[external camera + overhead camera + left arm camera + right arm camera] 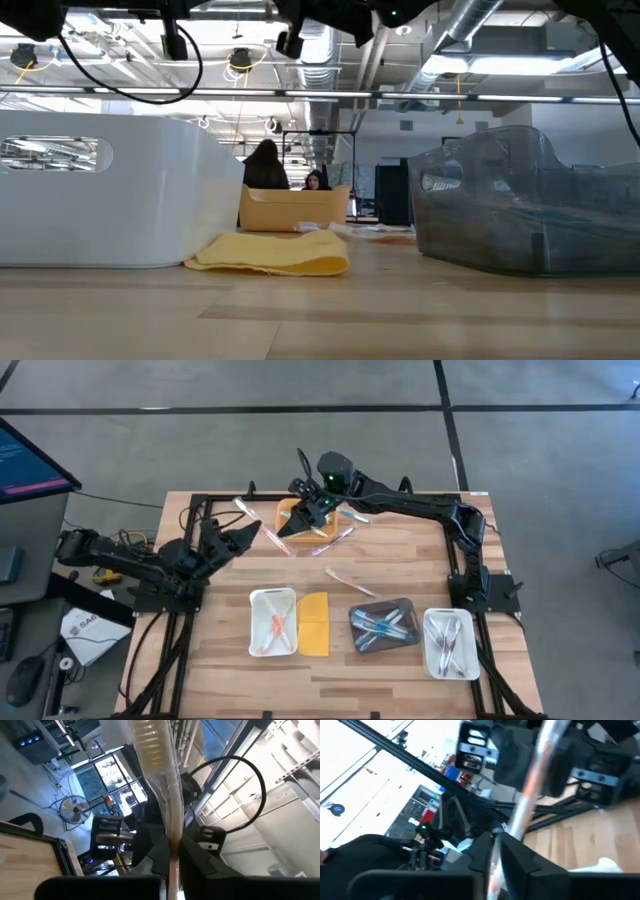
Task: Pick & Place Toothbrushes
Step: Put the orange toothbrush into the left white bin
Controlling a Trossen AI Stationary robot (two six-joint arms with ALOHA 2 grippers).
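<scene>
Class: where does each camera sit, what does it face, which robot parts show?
High: above the table, straight down; both arms, left gripper and right gripper.
Low: table-top height, level past the white tray; arm parts at top.
Left wrist: on the left arm, facing along its gripped toothbrush; own fingers show.
Right wrist: likewise, right arm.
Shared: high and low show the yellow cloth.

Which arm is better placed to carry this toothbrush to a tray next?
Left, probably. The left gripper is shut on the toothbrush, and the left white tray sits on its side of the table; the right gripper hangs farther back.
</scene>
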